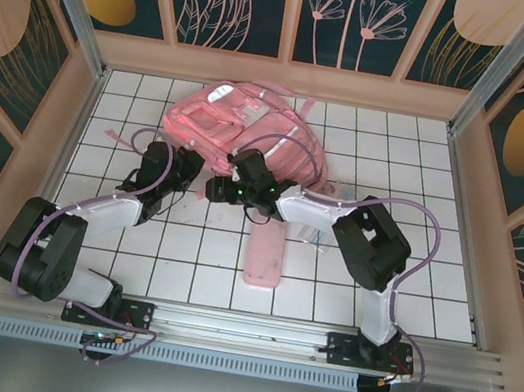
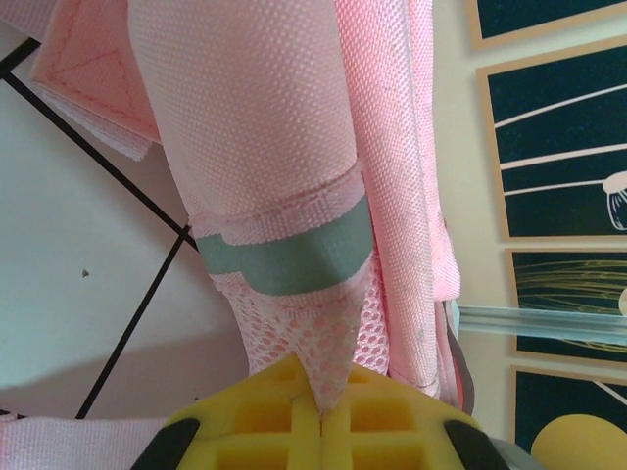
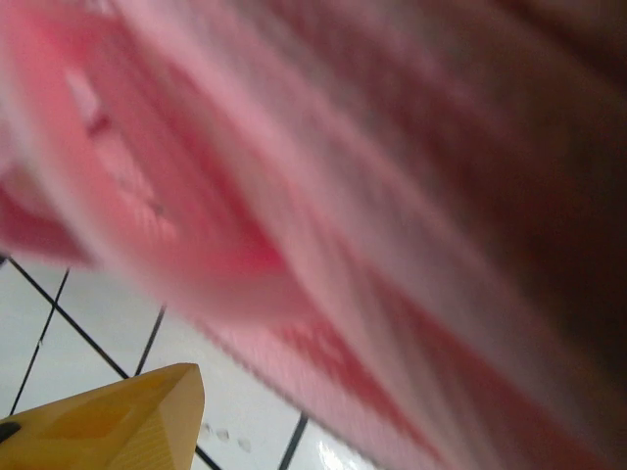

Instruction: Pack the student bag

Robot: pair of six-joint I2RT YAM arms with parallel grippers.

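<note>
One white-tiled table [image 1: 171, 251]; left gripper [image 2: 319, 394] pinches student bag [image 1: 245, 122], right gripper open, its exact gape unclear.

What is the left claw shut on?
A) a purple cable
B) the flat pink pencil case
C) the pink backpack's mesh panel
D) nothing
C: the left claw pinches the mesh panel of the pink backpack between its closed yellow fingers, just below the grey stripe.
</note>
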